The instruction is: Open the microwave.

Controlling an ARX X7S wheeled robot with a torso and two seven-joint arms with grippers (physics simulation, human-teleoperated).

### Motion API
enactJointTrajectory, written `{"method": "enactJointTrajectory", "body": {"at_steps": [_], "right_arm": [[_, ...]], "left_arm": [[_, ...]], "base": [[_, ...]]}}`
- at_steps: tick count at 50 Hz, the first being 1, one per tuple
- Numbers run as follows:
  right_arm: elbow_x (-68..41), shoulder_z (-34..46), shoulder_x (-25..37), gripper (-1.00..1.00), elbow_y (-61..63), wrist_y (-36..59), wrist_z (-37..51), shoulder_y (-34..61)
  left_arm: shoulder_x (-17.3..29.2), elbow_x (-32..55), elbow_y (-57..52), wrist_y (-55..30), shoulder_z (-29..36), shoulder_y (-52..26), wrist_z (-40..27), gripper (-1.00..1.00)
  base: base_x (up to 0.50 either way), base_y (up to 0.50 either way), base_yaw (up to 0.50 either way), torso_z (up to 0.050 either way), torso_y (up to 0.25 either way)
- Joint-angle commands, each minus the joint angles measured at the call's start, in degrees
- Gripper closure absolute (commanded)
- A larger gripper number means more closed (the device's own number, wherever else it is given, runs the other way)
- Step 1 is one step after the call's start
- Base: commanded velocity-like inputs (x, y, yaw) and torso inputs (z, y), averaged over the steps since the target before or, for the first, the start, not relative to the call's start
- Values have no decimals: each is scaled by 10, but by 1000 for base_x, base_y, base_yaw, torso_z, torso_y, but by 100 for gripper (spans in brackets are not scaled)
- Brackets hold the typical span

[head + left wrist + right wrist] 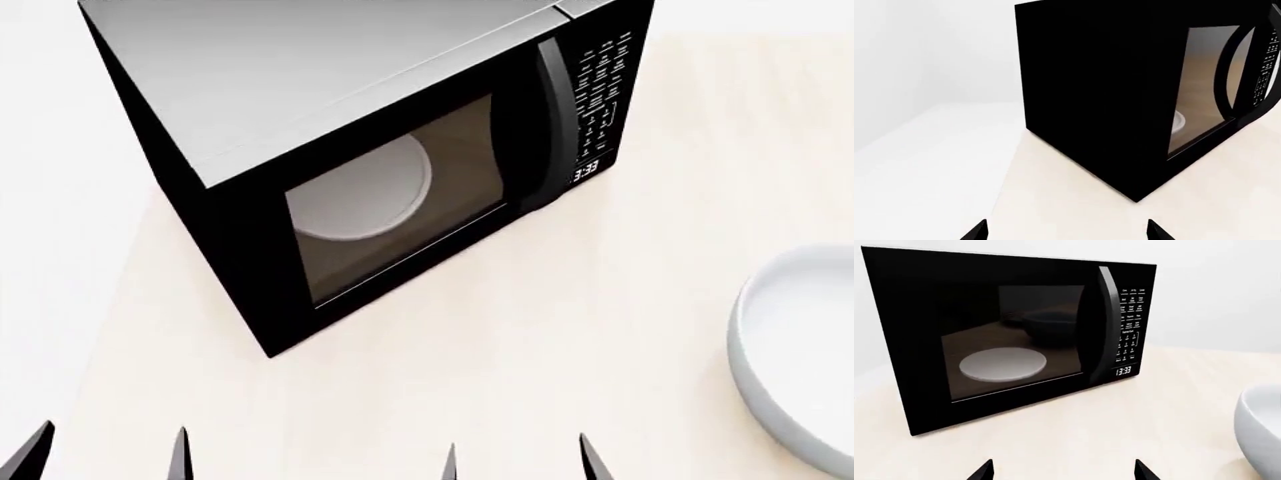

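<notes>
Microwave: fills the head view's upper left; we note its door shut, top edge cropped. Bowl: cut off at right edge. Left gripper, right gripper: we see only fingertips, spread wide, holding nothing.

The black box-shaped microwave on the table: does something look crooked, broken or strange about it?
The black box-shaped microwave sits turned at an angle to the pale table edge, not square. Otherwise nothing stands out: its door is shut, the window is whole, and the round white turntable lies flat inside.
</notes>
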State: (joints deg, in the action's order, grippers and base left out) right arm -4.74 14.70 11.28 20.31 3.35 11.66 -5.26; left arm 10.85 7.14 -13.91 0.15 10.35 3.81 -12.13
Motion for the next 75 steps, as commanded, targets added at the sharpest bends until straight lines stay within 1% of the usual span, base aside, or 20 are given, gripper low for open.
{"method": "enactJointTrajectory", "body": {"at_steps": [1,8,14,21,24,30,35,46,51,54,62,75], "right_arm": [[-19,-6,10,-100,22,11,3,1],[-26,-19,30,-100,97,111,11,38],[-41,-28,38,-100,107,165,8,75],[-63,-46,60,-100,130,253,1,124],[-61,-46,69,-100,131,293,3,152],[-102,-74,75,-100,124,348,-13,206],[-92,-58,88,-100,101,388,-14,250],[-86,-48,94,-100,58,429,-13,313],[-86,-38,91,-100,27,449,-19,360],[-86,-29,87,-100,-14,457,-28,402],[-90,-18,83,-100,-68,475,-46,466],[-83,8,73,-100,-116,484,-55,525]], "left_arm": [[3,7,-4,-2,1,0,-4,-100],[6,8,-8,-3,3,2,-7,-100],[7,11,-9,-6,6,0,-8,-100],[11,18,-13,-9,5,0,-10,-100],[12,19,-13,-9,5,0,-10,-100],[14,24,-13,-8,6,-1,-12,-100],[17,26,-11,-2,7,1,-16,-100],[23,27,-19,1,12,5,-23,-100],[25,26,-19,0,17,3,-26,-100],[27,25,-21,-1,16,0,-28,-100],[33,32,-33,-7,14,1,-33,-100],[38,43,-44,-10,11,3,-39,-100]], "base": [[0,0,0,0,0],[0,0,0,0,0],[0,0,0,0,0],[0,0,0,0,0],[0,0,0,0,0],[0,0,0,0,0],[0,0,0,0,0],[0,0,0,0,0],[0,0,0,0,0],[0,0,0,0,0],[0,0,0,0,0],[0,0,0,0,0]]}}
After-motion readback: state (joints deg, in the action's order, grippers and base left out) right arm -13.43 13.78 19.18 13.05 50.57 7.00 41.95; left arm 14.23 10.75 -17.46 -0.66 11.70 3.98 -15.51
